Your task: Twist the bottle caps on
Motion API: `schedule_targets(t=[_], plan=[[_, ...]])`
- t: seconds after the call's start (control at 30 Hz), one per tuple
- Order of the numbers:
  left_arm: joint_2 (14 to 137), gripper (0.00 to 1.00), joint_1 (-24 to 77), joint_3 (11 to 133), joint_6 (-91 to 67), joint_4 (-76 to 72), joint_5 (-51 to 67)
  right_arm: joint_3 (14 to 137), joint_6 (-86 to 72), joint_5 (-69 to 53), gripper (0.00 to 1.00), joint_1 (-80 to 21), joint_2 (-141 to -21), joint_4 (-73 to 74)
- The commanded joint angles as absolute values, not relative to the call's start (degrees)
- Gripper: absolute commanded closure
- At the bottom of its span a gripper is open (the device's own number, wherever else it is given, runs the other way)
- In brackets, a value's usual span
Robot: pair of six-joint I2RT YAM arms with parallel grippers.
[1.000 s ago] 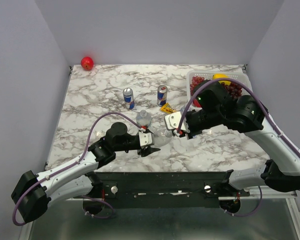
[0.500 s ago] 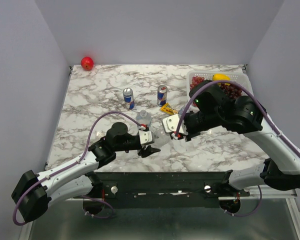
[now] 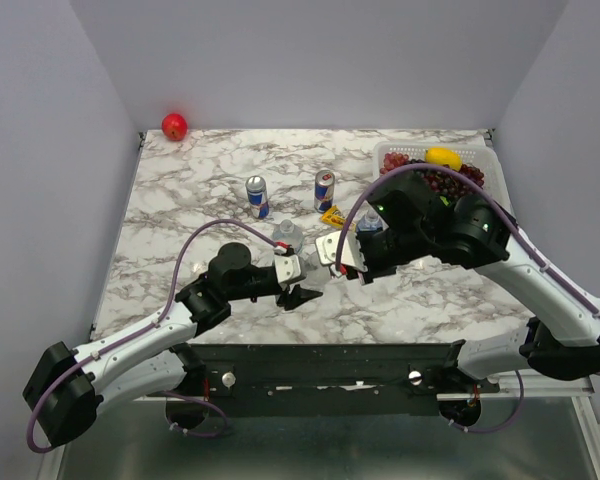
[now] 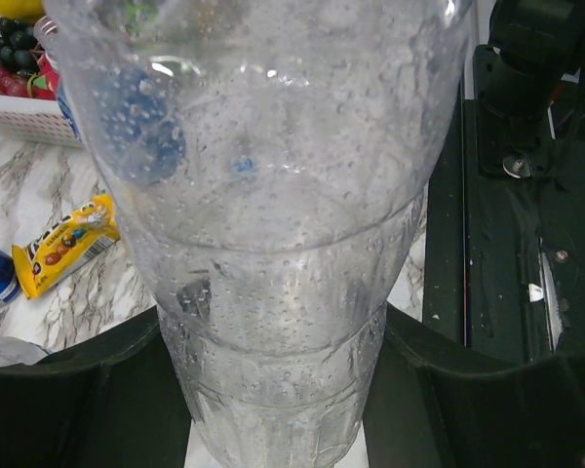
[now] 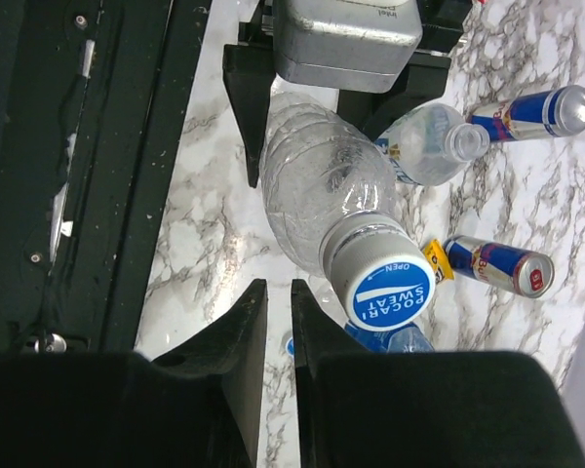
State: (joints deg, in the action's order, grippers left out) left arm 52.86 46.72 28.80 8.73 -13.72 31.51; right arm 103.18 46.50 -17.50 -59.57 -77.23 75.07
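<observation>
My left gripper (image 3: 302, 293) is shut on the body of a clear bottle (image 4: 273, 195), which leans away from it. In the right wrist view this bottle (image 5: 317, 185) carries a blue-and-white cap (image 5: 380, 283) on its neck. My right gripper (image 5: 279, 302) hangs just beside that cap, its jaws nearly touching with nothing between them; in the top view (image 3: 342, 262) it covers the held bottle. A second bottle (image 3: 287, 236) with no cap (image 5: 465, 141) stands behind the left gripper. A third bottle (image 3: 368, 222) stands behind the right arm. A small blue cap (image 5: 290, 344) lies on the table below the right fingers.
Two blue-and-silver cans (image 3: 257, 197) (image 3: 324, 190) stand mid-table with a yellow candy pack (image 3: 335, 215) beside them. A white basket (image 3: 390, 152) with grapes and a lemon sits at the back right. A red apple (image 3: 174, 126) is in the back left corner.
My right gripper has moved down slightly over the bottle held by the left gripper. The left gripper has shifted slightly and kept its hold.
</observation>
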Motion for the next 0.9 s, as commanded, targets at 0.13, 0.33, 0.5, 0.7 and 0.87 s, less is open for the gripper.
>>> schedule_targets(t=[0.13, 0.33, 0.5, 0.7, 0.87], plan=[[51.7, 1.00, 46.3, 29.2, 7.9, -14.6, 30.7, 111.6, 45.6, -18.0, 0.78, -60.0, -78.7, 82.8], [51.7, 1.00, 46.1, 29.3, 9.8, -11.8, 31.6, 110.9, 42.3, -15.9, 0.78, -59.8, -73.8, 78.9], [52.0, 1.00, 45.8, 30.2, 10.9, -9.8, 32.5, 109.7, 39.6, -15.5, 0.57, -59.3, -74.1, 75.2], [51.8, 1.00, 45.7, 31.0, 11.6, -7.1, 33.4, 105.3, 40.2, -13.6, 0.18, -59.0, -73.1, 69.5], [51.9, 1.00, 45.6, 31.3, 12.0, -6.9, 34.0, 104.7, 39.4, -16.1, 0.14, -59.1, -74.4, 67.2]])
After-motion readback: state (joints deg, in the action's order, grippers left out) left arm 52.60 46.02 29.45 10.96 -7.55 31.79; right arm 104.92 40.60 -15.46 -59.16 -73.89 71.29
